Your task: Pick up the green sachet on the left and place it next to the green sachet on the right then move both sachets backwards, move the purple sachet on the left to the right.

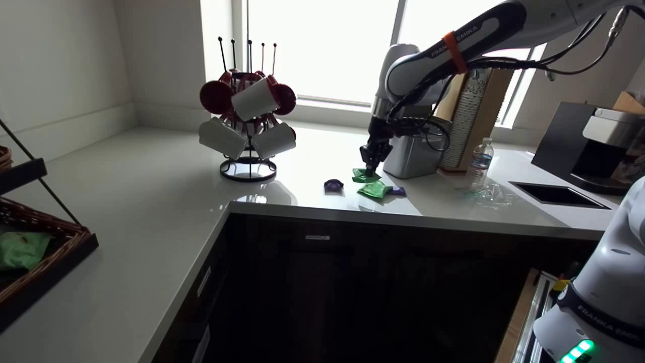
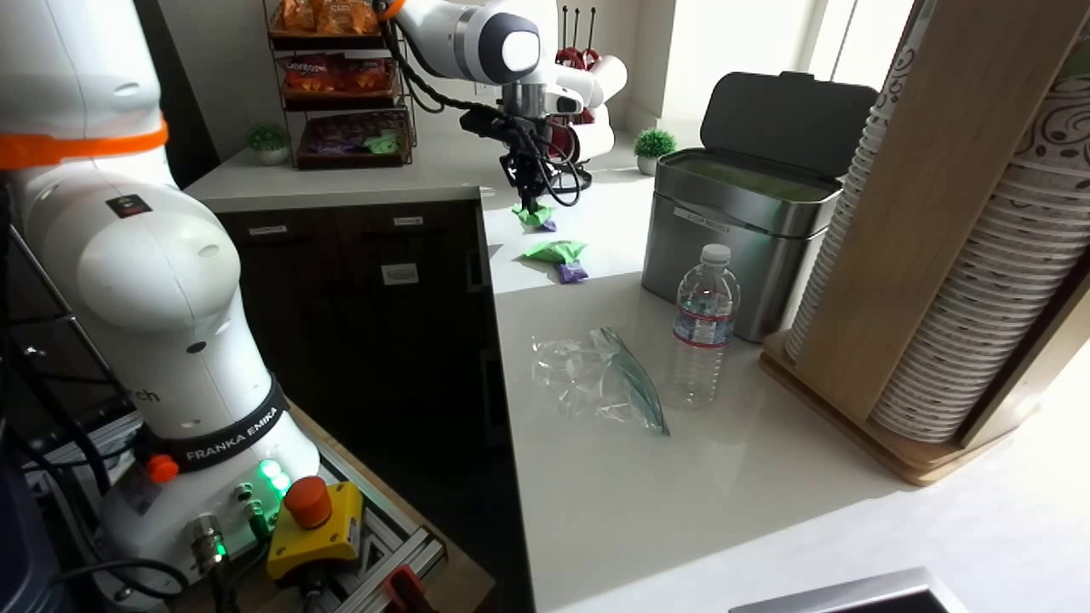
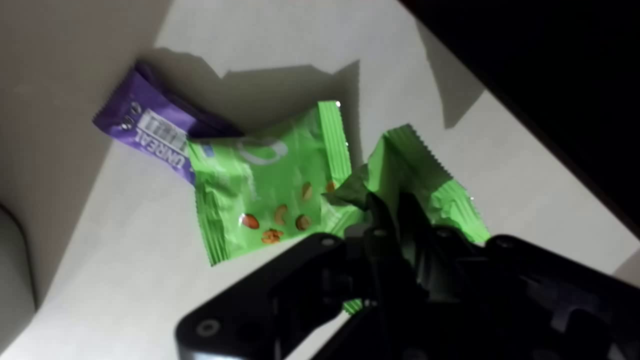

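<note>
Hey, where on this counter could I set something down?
There's bare counter between the wicker basket and the mug rack, and between the clear bag and the counter opening. It's crowded around the jaws: one green sachet there, another green sachet overlapping a purple packet, the purple sachet and steel bin close by.

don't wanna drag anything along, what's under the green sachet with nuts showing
The green sachet covers one end of a purple packet; the other end shows. How far it reaches underneath, or whether anything else is there, is hidden.
</note>
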Controlling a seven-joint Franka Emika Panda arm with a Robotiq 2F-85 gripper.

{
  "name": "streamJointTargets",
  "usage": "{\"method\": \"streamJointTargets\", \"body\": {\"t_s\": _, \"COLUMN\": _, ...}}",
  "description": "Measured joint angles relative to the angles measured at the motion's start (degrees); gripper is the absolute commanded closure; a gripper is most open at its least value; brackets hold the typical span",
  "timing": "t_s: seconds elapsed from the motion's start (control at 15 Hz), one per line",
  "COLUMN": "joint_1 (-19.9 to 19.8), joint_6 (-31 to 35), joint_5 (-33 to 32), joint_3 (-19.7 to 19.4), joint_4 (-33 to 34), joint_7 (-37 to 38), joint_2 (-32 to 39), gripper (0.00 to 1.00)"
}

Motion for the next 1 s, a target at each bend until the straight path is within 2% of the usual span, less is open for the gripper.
{"method": "streamJointTargets", "body": {"t_s": 0.53, "joint_1": -0.17, "joint_6": -7.74, "joint_5": -2.36, "joint_3": -2.93, "joint_4": -5.91, "joint_7": 2.14, "joint_2": -3.30, "gripper": 0.97}}
{"method": "streamJointTargets", "body": {"t_s": 1.0, "joint_1": -0.85, "joint_6": -8.00, "joint_5": -3.40, "joint_3": -4.51, "joint_4": -6.44, "joint_7": 7.54, "joint_2": -2.56, "gripper": 0.97}}
